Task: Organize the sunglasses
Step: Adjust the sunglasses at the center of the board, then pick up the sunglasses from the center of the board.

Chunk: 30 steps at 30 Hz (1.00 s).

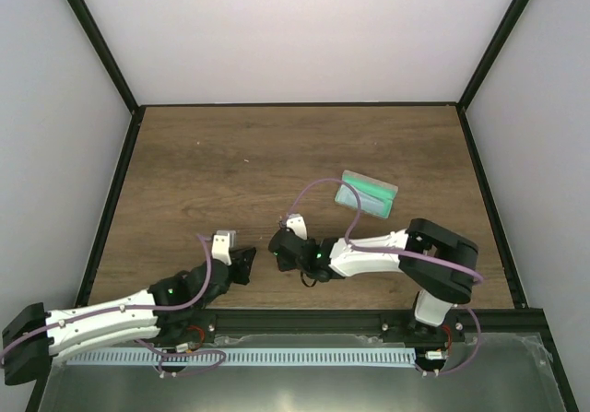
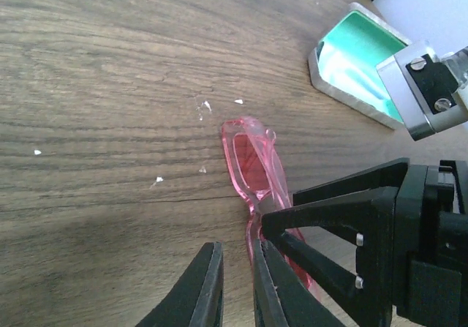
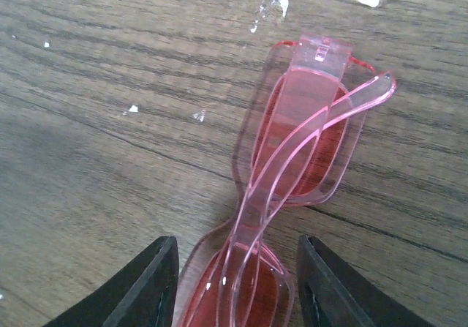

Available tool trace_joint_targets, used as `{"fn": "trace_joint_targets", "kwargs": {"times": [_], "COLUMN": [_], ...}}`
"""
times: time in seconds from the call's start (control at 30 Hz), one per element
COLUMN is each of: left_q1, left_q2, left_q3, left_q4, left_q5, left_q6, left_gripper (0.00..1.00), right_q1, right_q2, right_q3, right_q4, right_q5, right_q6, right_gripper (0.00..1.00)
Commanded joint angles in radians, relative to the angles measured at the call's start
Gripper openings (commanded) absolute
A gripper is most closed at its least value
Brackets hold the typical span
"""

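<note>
Red sunglasses point(image 3: 292, 195) lie folded flat on the table point(image 3: 88, 122), my right pincer point(image 3: 235, 283) half-wide astride one lens end, likely lined up to clamp, my left pincer point(image 2: 235, 276) nearly shut and empty above the table, clear of the frame; green-lined case point(image 2: 351, 56) sits open farther back.
</note>
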Motion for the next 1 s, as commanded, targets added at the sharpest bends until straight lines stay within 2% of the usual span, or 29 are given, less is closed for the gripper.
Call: {"fn": "trace_joint_targets", "kwargs": {"times": [0.0,0.43,0.63,0.97], "left_q1": [-0.001,-0.001,-0.001,0.008], "left_q2": [-0.01,0.027,0.047,0.129], "left_q3": [-0.01,-0.014,-0.014,0.021], "left_q4": [-0.03,-0.01,0.006,0.062], "left_q5": [-0.021,-0.032,-0.033,-0.048], "left_q6": [0.001,0.003,0.001,0.031], "left_gripper": [0.14,0.15,0.15,0.16], "right_q1": [0.013,0.015,0.016,0.008], "right_q2": [0.02,0.042,0.013,-0.138], "right_q3": [0.051,0.071,0.059,0.006], "right_q4": [-0.056,-0.085,-0.096,-0.115], "right_q5": [0.053,0.071,0.09,0.131], "right_q6": [0.019,0.033,0.037,0.022], "right_gripper": [0.45,0.2,0.18,0.16]}}
